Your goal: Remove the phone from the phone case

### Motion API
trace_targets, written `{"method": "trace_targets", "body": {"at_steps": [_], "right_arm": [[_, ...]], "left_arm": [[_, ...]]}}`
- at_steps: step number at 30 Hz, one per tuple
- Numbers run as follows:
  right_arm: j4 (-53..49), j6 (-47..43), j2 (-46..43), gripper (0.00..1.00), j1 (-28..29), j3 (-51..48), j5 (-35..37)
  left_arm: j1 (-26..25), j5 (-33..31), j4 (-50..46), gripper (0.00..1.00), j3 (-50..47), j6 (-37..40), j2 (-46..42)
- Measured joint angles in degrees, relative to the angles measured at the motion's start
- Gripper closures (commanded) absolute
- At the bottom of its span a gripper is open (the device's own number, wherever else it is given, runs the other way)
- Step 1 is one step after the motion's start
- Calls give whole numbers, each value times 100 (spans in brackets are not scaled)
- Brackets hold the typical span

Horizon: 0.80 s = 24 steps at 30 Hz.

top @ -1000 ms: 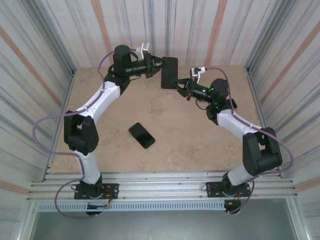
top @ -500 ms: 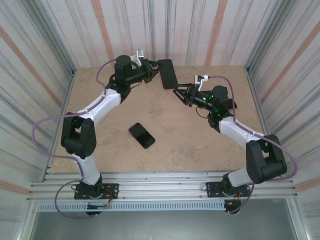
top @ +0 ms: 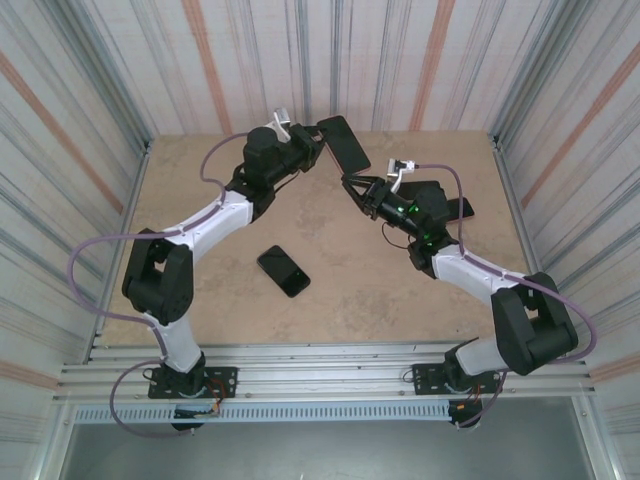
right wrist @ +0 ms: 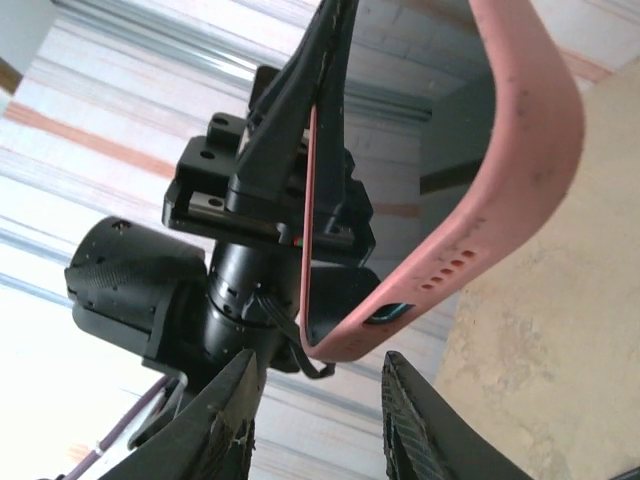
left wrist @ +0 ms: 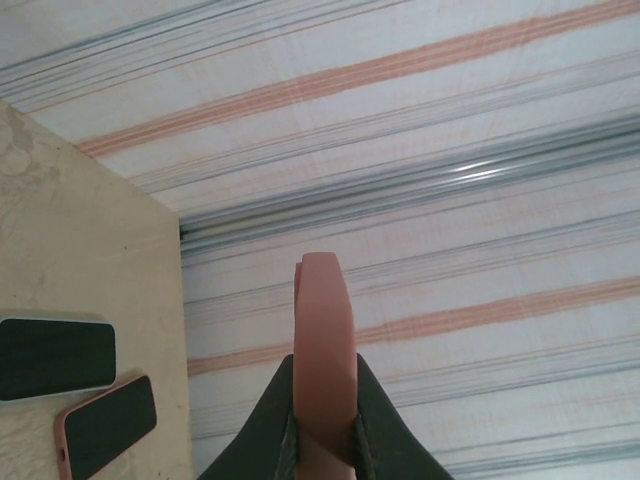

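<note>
Up at the far end of the bench [top: 340, 245] the left arm is reaching out with the phone case [top: 343, 143] held well clear of the surface. The left gripper [top: 318, 137] is clamped tight on one end of it, and the case tips its dark face up toward the overhead camera. From the left wrist you look straight along the case's pink edge [left wrist: 322, 310], pinched between the two dark fingers [left wrist: 275, 425] against the striped wall. The phone looks to be seated in the case, since the face is dark and glossy, though I can't tell how firmly. The right gripper [top: 352, 186] sits just below and beside the free end of the case, pointing at it. Its fingers [right wrist: 225, 430] are parted with nothing between them, and the rounded pink corner with its row of small holes [right wrist: 440, 275] hangs just past their tips, not touching as far as I can see. Down on the bench, a bare black phone [top: 283, 270] lies flat near the middle, well apart from both arms. Off by the right wall, another black phone [left wrist: 55, 358] and a second pink-cased phone [left wrist: 108, 425] lie side by side.
</note>
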Motion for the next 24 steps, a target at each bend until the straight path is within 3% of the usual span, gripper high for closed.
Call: {"method": "trace_targets", "body": {"at_steps": [8, 17, 24], "right_arm": [[330, 0, 120, 78, -26, 0, 116], [599, 48, 245, 79, -203, 85, 7], [809, 280, 275, 93, -210, 87, -116]], "left_arm": [[-114, -354, 48, 100, -4, -205, -55], [-225, -485, 107, 100, -28, -306, -57], [-251, -503, 258, 100, -61, -424, -61]]}}
